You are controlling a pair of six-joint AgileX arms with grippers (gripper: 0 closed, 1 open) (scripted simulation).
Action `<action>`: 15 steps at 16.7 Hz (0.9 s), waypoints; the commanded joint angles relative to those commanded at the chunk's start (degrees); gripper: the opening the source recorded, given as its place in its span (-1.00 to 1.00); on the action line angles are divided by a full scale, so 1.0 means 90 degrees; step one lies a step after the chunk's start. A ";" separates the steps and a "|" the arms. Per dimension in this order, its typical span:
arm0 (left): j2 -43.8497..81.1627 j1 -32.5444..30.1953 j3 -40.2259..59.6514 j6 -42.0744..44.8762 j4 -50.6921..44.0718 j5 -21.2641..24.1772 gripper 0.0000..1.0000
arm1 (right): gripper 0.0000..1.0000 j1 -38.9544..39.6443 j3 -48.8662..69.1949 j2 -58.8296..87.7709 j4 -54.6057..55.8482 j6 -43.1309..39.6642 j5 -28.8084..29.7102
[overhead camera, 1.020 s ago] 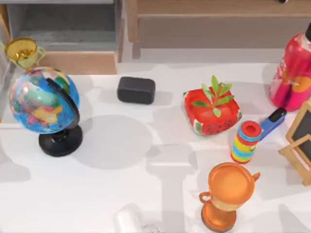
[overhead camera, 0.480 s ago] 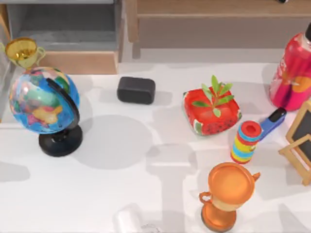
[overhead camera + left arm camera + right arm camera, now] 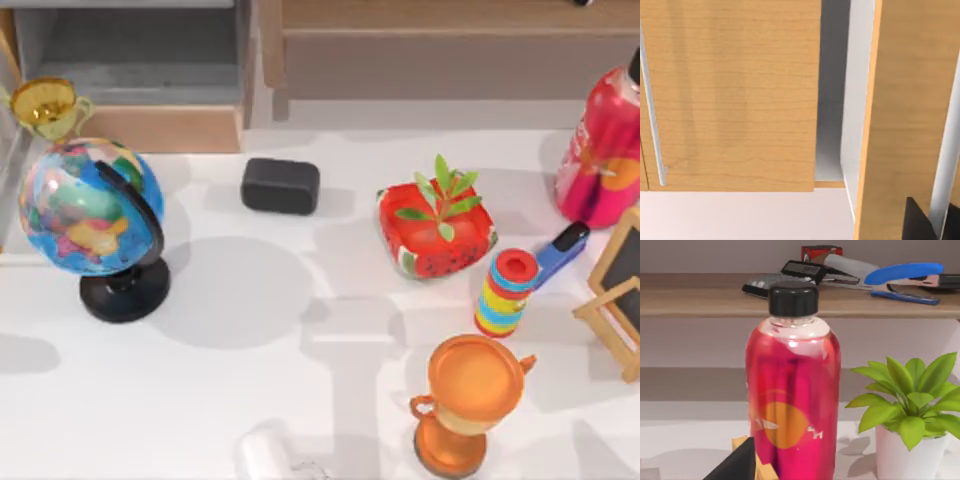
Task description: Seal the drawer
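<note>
The drawer [image 3: 165, 128] sits at the table's back left. It stands pulled out, its white side showing at the far left edge by the globe. In the left wrist view, tan wooden panels [image 3: 735, 95] with a thin grey strip [image 3: 652, 105] stand close ahead, and a dark fingertip [image 3: 916, 223] of my left gripper shows at the edge. In the right wrist view, a dark fingertip [image 3: 735, 466] of my right gripper sits low in front of a pink bottle [image 3: 792, 390].
A globe [image 3: 90, 205] and a gold cup [image 3: 45, 105] stand by the drawer. A black box [image 3: 280, 185], red planter [image 3: 435, 230], striped cylinder [image 3: 505, 292], orange trophy [image 3: 470, 400], pink bottle [image 3: 605, 150] and long wooden shelf [image 3: 450, 40] lie rightward.
</note>
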 joint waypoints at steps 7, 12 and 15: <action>0.0357 -0.0486 0.0907 -0.0034 -0.0490 -0.0499 -1.00 | 1.00 0.0000 0.0000 0.0000 0.0000 0.0000 0.0000; 0.0578 -0.0775 0.1395 -0.0034 -0.0786 -0.0766 -1.00 | 1.00 0.0000 0.0000 0.0000 0.0000 0.0000 0.0000; 0.0590 -0.0726 0.1384 -0.0040 -0.0811 -0.0770 -1.00 | 1.00 0.0000 0.0000 0.0000 0.0000 0.0000 0.0000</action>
